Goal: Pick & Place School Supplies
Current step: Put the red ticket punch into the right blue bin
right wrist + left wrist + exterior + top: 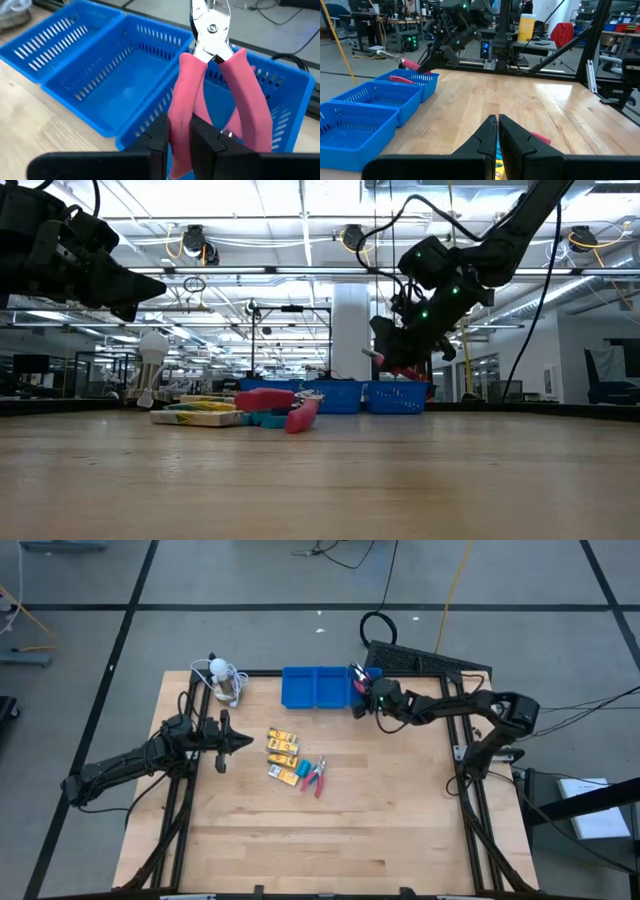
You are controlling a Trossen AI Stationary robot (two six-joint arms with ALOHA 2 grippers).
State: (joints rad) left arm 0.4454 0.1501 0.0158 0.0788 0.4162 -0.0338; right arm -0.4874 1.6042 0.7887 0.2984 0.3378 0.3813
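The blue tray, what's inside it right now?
The blue tray shows two bare compartments. The third is partly hidden by the pink-handled pliers held in the right gripper; something pink lies in it in the left wrist view.

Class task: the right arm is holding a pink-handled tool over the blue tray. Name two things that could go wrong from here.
1. The right gripper pinches only one handle of the pink-handled tool, so it could swing or slip before release.
2. The tool hangs above the tray's end compartment, near a dividing wall; dropped off-centre, it could catch on the wall or land in the empty neighbouring compartment.
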